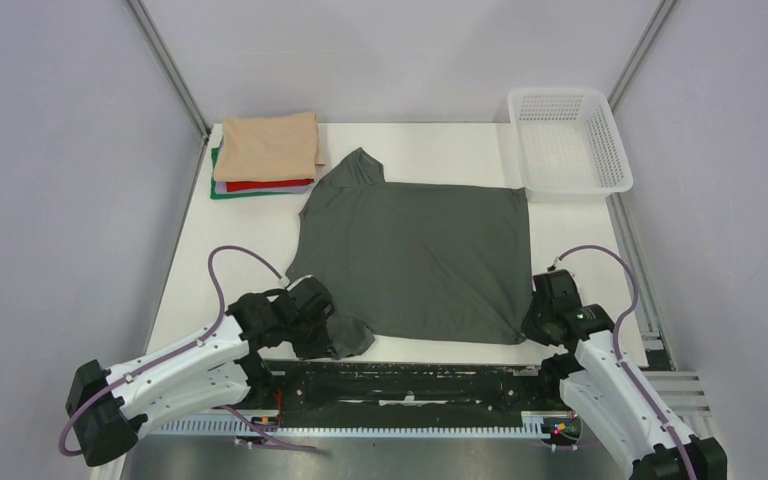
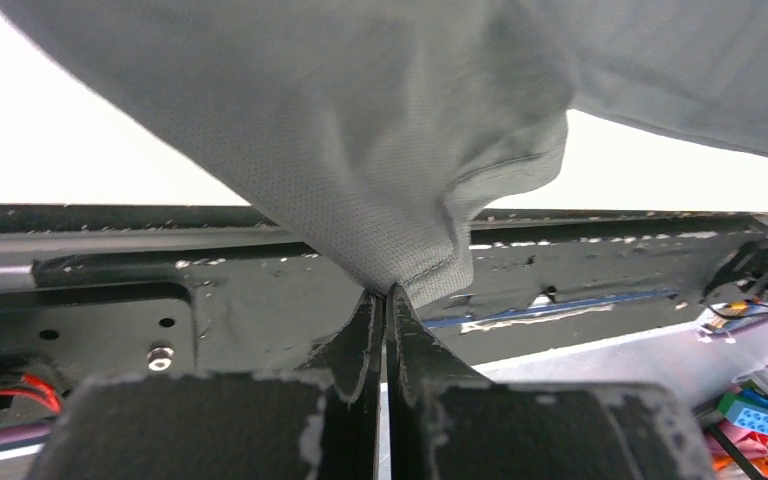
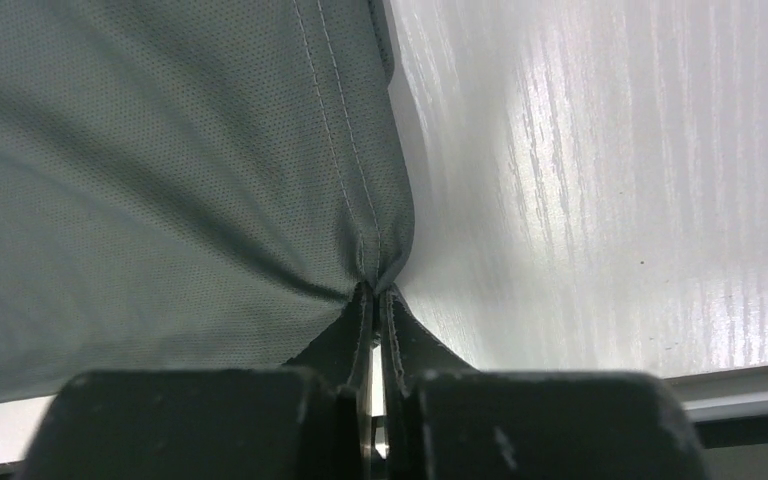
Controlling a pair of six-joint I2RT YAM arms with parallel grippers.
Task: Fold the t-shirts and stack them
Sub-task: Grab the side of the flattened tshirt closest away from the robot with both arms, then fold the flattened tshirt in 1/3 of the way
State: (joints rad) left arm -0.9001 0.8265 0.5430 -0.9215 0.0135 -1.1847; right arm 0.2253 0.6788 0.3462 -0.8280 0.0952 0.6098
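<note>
Grey t-shirt [image 1: 415, 260] lies spread flat mid-table, one sleeve toward the far side. Left gripper [image 2: 387, 293] is pinched tight on the bunched near sleeve at the table's [image 1: 440, 140] near edge. Right gripper [image 3: 377, 291] is clamped on the near-right hem corner. Folded shirts [image 1: 265, 150], tan on top, sit in the far-left corner. Basket [image 1: 568, 140] is far right.

A dark grey t-shirt [image 1: 415, 255] lies spread mostly flat in the middle of the frame, with one sleeve pointing to the upper left and its lower left corner bunched up. At the upper left sits a folded stack with a tan shirt [image 1: 270, 147] on top. The edges of a red shirt [image 1: 268, 186] and a green shirt [image 1: 218, 182] show beneath it.
</note>
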